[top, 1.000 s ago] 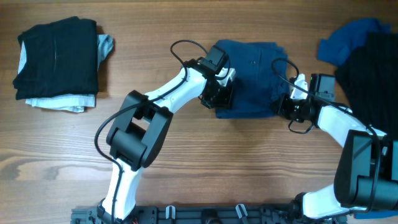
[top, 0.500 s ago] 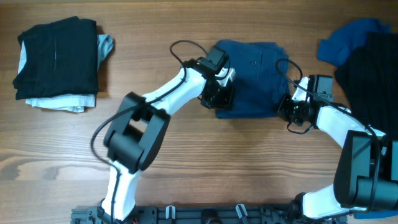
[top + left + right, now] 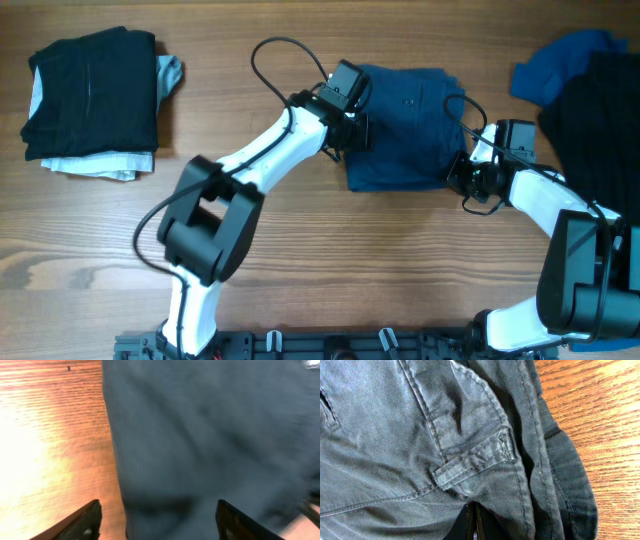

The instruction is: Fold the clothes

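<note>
The dark blue shorts (image 3: pixel 400 130) lie folded in the middle of the table. My left gripper (image 3: pixel 352 108) hovers over their left edge. In the left wrist view that gripper (image 3: pixel 160 521) is open, one fingertip (image 3: pixel 90 516) over bare wood and the other over the blue fabric (image 3: pixel 210 435), with nothing held. My right gripper (image 3: pixel 468 172) sits at the shorts' lower right corner. Its jaws (image 3: pixel 475 525) are shut, with the denim (image 3: pixel 420 435) puckered over their tips, and a belt loop (image 3: pixel 470 460) shows just above.
A folded stack of black clothes (image 3: pixel 92 90) on a pale grey-white piece (image 3: pixel 100 165) lies at the far left. A bright blue garment (image 3: pixel 560 62) and a black one (image 3: pixel 600 120) lie heaped at the right edge, close behind my right arm.
My left gripper has opened, let go of the shorts' left edge and drawn back toward the far side. The right gripper shifted only slightly and stays shut.
</note>
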Robot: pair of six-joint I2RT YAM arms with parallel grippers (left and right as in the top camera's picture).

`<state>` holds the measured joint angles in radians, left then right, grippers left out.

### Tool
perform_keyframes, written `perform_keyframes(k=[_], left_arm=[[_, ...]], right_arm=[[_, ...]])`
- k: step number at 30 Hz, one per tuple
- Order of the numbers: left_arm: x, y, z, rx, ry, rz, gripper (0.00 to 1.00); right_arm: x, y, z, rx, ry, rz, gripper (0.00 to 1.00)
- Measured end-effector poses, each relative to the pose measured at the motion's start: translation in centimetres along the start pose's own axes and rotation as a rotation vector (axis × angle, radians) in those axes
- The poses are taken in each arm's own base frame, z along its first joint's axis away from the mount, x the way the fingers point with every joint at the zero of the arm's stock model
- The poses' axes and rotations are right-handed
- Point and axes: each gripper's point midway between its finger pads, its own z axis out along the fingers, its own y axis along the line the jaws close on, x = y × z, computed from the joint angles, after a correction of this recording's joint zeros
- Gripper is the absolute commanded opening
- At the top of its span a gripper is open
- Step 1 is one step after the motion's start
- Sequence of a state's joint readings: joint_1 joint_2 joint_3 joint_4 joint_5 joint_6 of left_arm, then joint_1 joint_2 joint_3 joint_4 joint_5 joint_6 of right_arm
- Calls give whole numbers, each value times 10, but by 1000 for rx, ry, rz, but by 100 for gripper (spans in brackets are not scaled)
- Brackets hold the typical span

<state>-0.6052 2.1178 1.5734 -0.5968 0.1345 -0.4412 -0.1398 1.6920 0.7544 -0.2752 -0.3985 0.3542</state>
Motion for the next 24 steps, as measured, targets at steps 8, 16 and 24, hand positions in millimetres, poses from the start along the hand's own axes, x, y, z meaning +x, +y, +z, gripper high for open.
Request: perform_keyframes(k=[8,16,24], left_arm=[[6,8,17,-24,21,6,70],[-51,-29,-55,67,-238,197,74],[-110,-39,-85,26,-524,275,19]], right_arm=[[0,5,-3,-19,7,-36,15],[-59,70,-137,-57,-387,-257,71],[-52,32,-191,216,-519,-199,100]])
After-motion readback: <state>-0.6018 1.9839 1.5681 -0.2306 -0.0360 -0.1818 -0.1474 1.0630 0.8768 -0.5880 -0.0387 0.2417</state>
